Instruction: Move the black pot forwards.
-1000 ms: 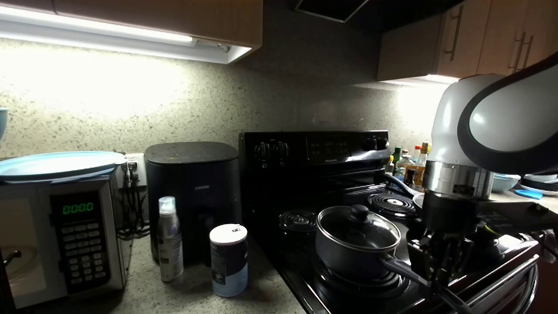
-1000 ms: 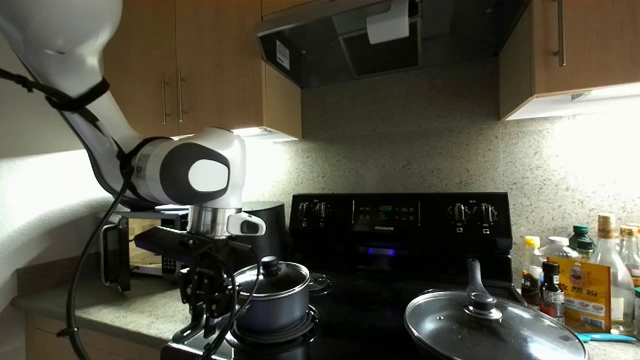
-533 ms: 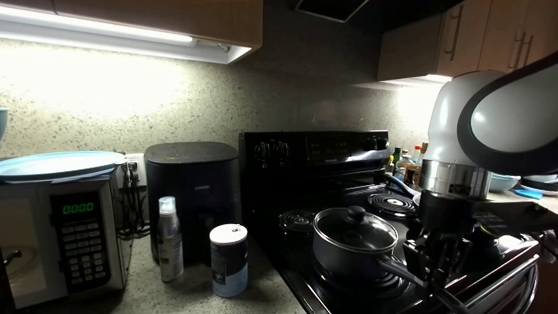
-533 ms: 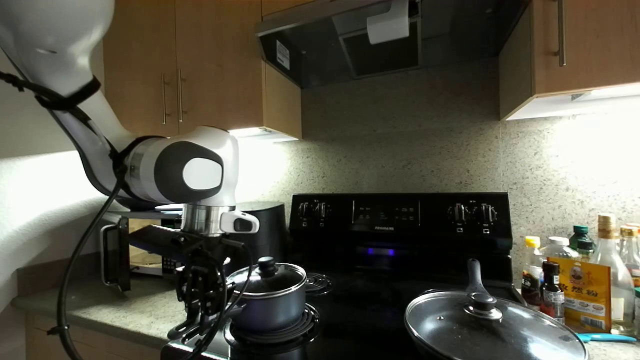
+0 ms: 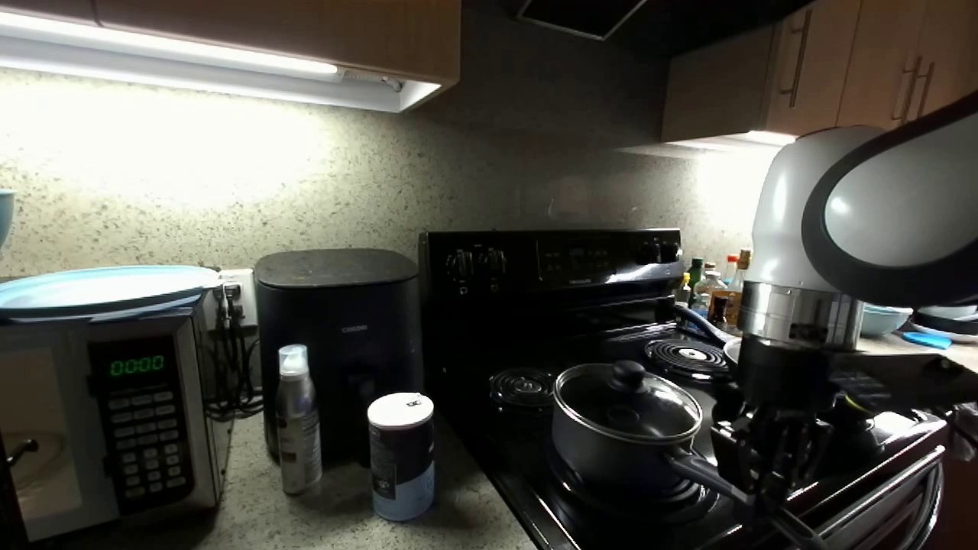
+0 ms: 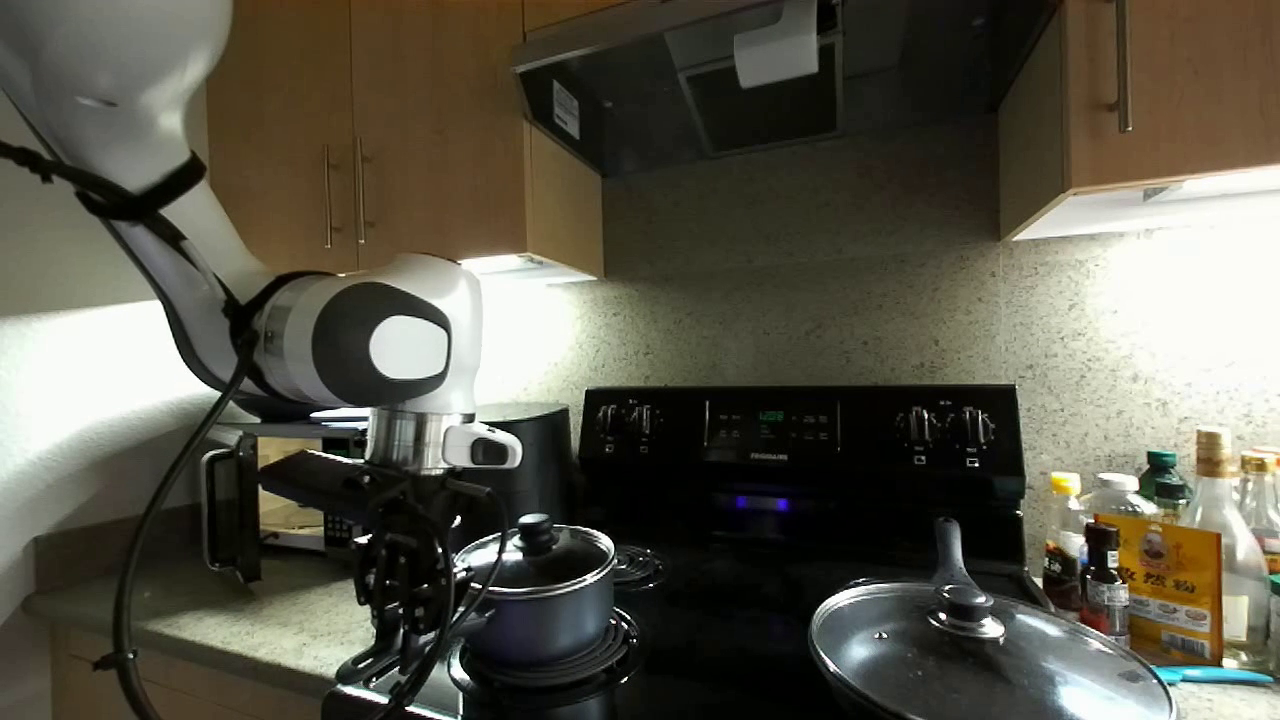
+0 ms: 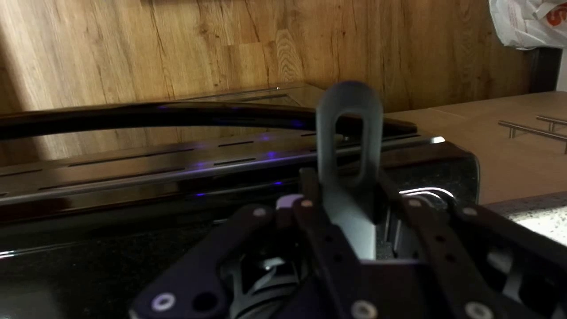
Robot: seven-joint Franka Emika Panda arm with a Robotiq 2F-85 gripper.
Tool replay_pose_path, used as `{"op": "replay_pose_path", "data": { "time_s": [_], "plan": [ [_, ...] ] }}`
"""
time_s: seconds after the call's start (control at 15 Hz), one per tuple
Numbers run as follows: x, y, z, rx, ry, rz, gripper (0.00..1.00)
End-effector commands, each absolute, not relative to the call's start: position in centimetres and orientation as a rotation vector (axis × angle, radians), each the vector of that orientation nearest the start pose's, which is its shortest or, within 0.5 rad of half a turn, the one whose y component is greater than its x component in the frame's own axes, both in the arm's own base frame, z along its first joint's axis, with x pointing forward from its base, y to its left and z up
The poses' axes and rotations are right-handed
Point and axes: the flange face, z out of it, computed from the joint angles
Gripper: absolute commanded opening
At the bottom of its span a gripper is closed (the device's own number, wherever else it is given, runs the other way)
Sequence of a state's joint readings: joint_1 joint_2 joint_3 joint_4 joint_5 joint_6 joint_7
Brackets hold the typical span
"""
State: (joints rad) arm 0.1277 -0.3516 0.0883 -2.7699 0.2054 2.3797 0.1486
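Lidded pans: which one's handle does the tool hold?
The small, deep black pot: its handle is gripped in the tool; nothing grips the wide pan.

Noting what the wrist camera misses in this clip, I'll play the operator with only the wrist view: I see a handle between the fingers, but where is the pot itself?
Observer: The black pot is over the front coil burner nearer the microwave; whether it touches the coil, I can't tell.
Operator: Is anything covering it?
Observer: Yes, a glass lid is on, its black knob facing up.
Operator: Any other cookware nearby?
Observer: In an exterior view, a wider lidded pan is on the side away from the microwave.
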Motion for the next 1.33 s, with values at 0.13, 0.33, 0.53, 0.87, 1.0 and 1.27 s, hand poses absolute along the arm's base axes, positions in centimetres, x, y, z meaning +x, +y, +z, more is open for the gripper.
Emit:
{"op": "replay_pose_path", "data": {
  "time_s": [0.13,0.33,0.53,0.87,1.0,1.27],
  "plan": [
    [35.0,7.3,31.3,-3.032,0.269,0.121,0.1],
    [35.1,7.5,31.5,-3.024,0.293,0.11,0.1],
    [35.2,7.5,31.5,-3.031,0.311,0.112,0.58],
    [35.8,7.3,31.7,-3.025,0.371,0.118,0.89],
    [35.8,7.3,31.8,-3.033,0.381,0.104,0.99],
    [36.0,8.4,34.2,-3.088,0.3,-0.171,1.0]
  ]
}}
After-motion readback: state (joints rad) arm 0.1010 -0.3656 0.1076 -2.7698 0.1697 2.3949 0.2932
